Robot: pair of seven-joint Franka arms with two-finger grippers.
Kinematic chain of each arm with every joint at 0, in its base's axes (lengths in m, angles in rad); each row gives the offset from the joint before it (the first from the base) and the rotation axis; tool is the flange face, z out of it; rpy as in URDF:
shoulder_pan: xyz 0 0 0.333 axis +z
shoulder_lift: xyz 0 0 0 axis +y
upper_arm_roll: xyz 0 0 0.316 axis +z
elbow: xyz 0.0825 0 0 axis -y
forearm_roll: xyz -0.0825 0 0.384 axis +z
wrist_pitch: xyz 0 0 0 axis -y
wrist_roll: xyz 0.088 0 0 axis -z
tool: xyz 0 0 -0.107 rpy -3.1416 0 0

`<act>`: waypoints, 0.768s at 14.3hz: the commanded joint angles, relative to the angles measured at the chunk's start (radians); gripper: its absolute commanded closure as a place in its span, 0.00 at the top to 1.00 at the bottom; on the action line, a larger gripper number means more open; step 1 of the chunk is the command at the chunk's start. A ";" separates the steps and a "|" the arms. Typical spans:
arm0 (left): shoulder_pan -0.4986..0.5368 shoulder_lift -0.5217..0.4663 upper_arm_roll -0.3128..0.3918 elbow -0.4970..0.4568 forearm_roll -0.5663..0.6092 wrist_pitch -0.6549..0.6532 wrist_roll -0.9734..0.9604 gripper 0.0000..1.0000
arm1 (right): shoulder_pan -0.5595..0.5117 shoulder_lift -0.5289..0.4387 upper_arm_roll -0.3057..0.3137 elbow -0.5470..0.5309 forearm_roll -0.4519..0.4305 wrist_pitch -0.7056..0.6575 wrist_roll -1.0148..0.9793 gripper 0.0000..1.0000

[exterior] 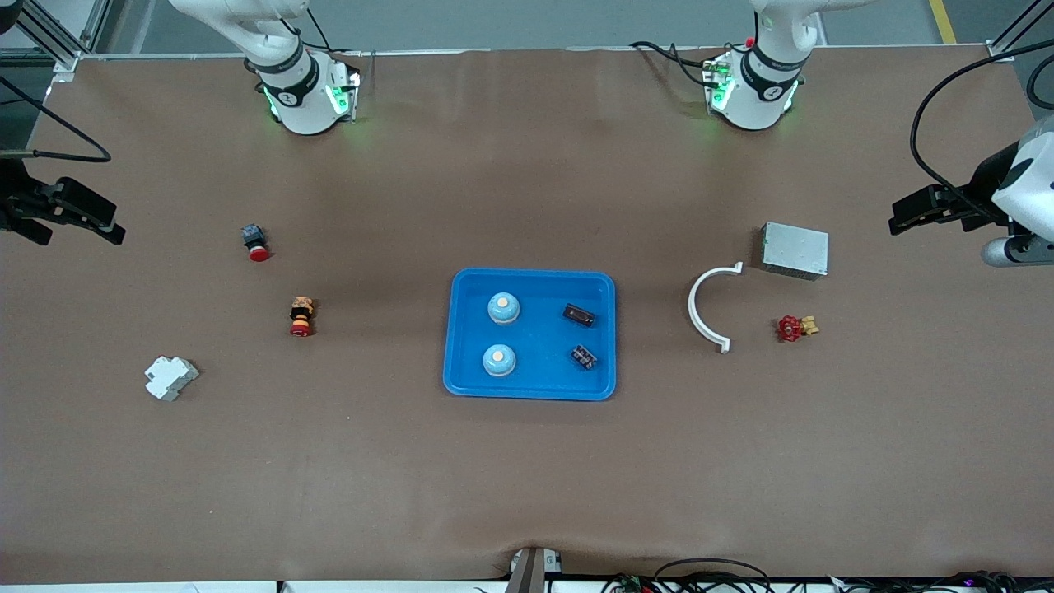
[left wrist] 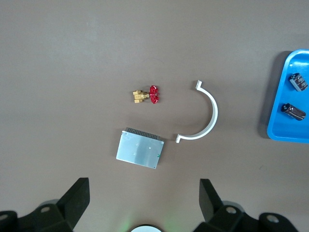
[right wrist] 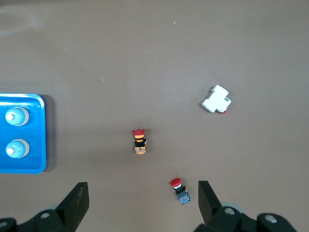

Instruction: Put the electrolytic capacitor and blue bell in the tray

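Observation:
The bright blue tray [exterior: 539,333] lies at the table's middle. Two blue bells [exterior: 503,308] [exterior: 499,360] sit in its half toward the right arm's end. Two dark electrolytic capacitors [exterior: 579,314] [exterior: 585,357] lie in its other half. My left gripper [exterior: 939,212] hangs open and empty over the left arm's end of the table, well clear of the tray [left wrist: 285,130]; its wrist view shows both capacitors [left wrist: 299,80] [left wrist: 293,111]. My right gripper [exterior: 70,226] hangs open and empty over the right arm's end; its wrist view shows the tray [right wrist: 34,130] and both bells [right wrist: 17,116] [right wrist: 17,148].
Toward the right arm's end lie a red-capped push button [exterior: 255,241], a second red and orange button [exterior: 302,317] and a white breaker [exterior: 170,377]. Toward the left arm's end lie a white curved clamp [exterior: 700,309], a silver box [exterior: 795,249] and a red-handled valve [exterior: 795,329].

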State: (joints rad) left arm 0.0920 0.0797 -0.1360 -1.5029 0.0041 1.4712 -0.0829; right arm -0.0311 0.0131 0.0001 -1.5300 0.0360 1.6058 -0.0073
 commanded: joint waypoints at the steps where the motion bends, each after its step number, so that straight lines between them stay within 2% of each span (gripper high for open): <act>1: 0.008 -0.001 -0.002 0.013 -0.018 -0.005 0.000 1.00 | 0.022 -0.012 -0.028 -0.012 0.002 0.008 0.012 1.00; 11: 0.002 -0.006 -0.007 0.012 -0.015 -0.006 0.003 1.00 | 0.014 -0.012 -0.028 -0.013 -0.005 0.000 0.007 1.00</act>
State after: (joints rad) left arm 0.0908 0.0797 -0.1392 -1.4999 0.0041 1.4715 -0.0829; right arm -0.0226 0.0131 -0.0224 -1.5310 0.0352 1.6055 -0.0073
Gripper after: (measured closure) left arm 0.000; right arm 0.000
